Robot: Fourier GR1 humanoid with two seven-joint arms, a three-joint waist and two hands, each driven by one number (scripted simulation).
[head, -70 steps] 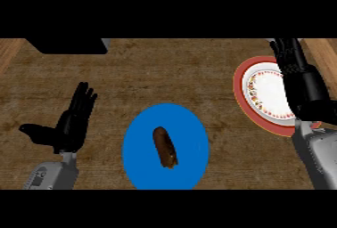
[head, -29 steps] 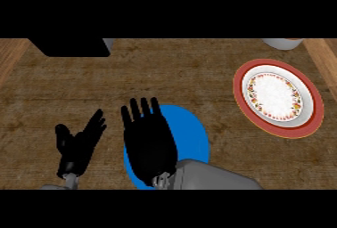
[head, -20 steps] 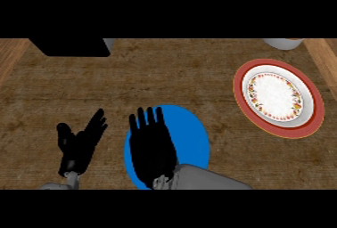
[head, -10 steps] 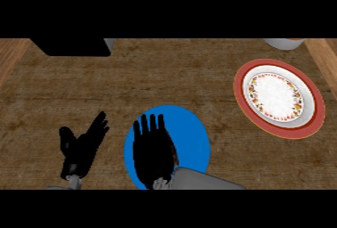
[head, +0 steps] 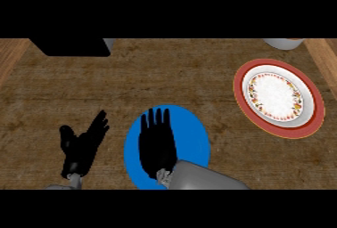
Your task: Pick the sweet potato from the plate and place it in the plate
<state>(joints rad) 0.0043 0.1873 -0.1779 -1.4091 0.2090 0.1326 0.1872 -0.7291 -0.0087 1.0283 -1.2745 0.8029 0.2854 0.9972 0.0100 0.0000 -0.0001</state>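
A blue plate (head: 195,133) lies on the wooden counter at lower centre. My right hand (head: 158,147) lies flat over its middle, fingers straight and pointing away from me, and is open. It hides the sweet potato, which shows nowhere. A white plate with a red rim (head: 241,95) and a patterned band sits at the right and holds nothing. My left hand (head: 82,144) rests open to the left of the blue plate, fingers up and thumb spread.
A black box (head: 71,46) stands at the back left. A grey bowl (head: 284,42) peeks in at the back right. Lighter wooden strips border the counter on the left and right.
My right hand came across from the red-rimmed plate to the blue plate, covering the sweet potato, and over the last second slid back toward me. The left hand sank slightly.
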